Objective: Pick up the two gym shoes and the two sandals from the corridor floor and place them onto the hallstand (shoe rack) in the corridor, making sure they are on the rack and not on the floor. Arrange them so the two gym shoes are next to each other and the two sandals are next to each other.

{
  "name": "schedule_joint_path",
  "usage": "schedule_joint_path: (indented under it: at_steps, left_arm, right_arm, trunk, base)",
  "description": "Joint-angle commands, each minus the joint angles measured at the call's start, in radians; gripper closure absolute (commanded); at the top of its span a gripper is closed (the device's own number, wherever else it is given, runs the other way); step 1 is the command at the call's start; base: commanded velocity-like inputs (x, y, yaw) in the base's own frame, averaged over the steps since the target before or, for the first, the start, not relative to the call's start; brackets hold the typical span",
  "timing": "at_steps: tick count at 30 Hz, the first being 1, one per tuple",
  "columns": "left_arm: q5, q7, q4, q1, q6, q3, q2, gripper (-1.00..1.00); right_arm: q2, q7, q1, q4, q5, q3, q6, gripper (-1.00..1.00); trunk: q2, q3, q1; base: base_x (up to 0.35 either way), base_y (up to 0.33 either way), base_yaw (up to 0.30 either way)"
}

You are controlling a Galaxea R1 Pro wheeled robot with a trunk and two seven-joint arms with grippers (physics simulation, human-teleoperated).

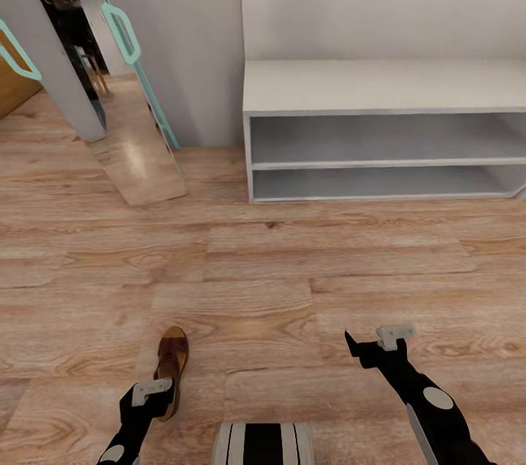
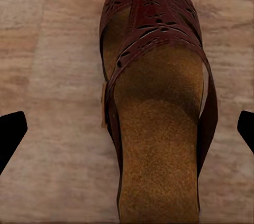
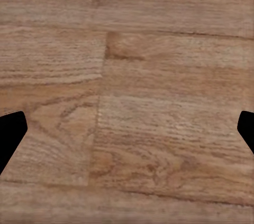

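Since the wide pale grey-white hallstand [image 1: 380, 85], a low bench with two open shelves beneath, stands well ahead of both arms with nothing on it that can be seen, the placing has yet to begin and the first pick looks to be the step in hand. Light brown wood-plank corridor floor [image 1: 292, 268] runs from the rack back to the robot, with a tall mirror framed in pale teal [image 1: 109, 85] leaning at the wall ahead and to the left. On that floor a flat brown leather sandal with a tan footbed and a wide pierced strap [image 2: 156, 113] lies directly below the left gripper [image 2: 127, 129], its long axis running roughly fore and aft, toe pointing away from the robot and crosswise to the line between the two fingertips, which stand wide apart on either side of it without touching. The right gripper [image 3: 127, 129], also spread open, hangs over bare planks well apart from the sandal, so the left arm is clearly the nearer; a straight descent should straddle the shoe across its width.
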Motion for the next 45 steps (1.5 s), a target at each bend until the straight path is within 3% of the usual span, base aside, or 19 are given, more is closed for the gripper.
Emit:
schedule_joint_path:
  at_steps: [1, 7, 17, 40, 45]
  left_arm:
    - [0.008, -0.001, 0.001, 0.000, -0.003, -0.002, 0.000, -1.00]
    - [-0.001, -0.003, 0.000, 0.000, -0.003, -0.007, -0.004, -1.00]
    - [-0.004, -0.004, -0.001, 0.000, -0.003, -0.010, -0.005, -1.00]
    - [-0.005, -0.004, 0.000, -0.001, -0.003, -0.010, 0.000, -1.00]
    - [-0.005, -0.004, 0.000, 0.000, -0.003, -0.011, 0.000, -1.00]
  right_arm:
    - [0.000, 0.006, 0.000, -0.001, 0.002, -0.002, 0.005, -1.00]
    - [0.000, 0.006, -0.001, -0.002, 0.002, -0.002, 0.005, -1.00]
    - [0.000, 0.006, -0.001, -0.002, 0.002, -0.002, 0.005, -1.00]
    - [0.000, 0.006, 0.000, -0.002, 0.002, -0.002, 0.005, -1.00]
    - [0.000, 0.005, -0.001, -0.002, 0.002, -0.002, 0.005, -1.00]
  trunk:
    - [0.000, -0.005, 0.000]
    - [-0.002, -0.028, 0.003]
    - [-0.002, -0.035, 0.003]
    - [-0.007, -0.140, 0.013]
    - [-0.007, -0.146, 0.013]
  base:
    - [0.000, 0.000, 0.004]
    - [0.000, 0.000, 0.001]
    - [0.000, 0.000, 0.000]
    - [0.000, 0.000, 0.000]
    - [0.000, 0.000, 0.000]
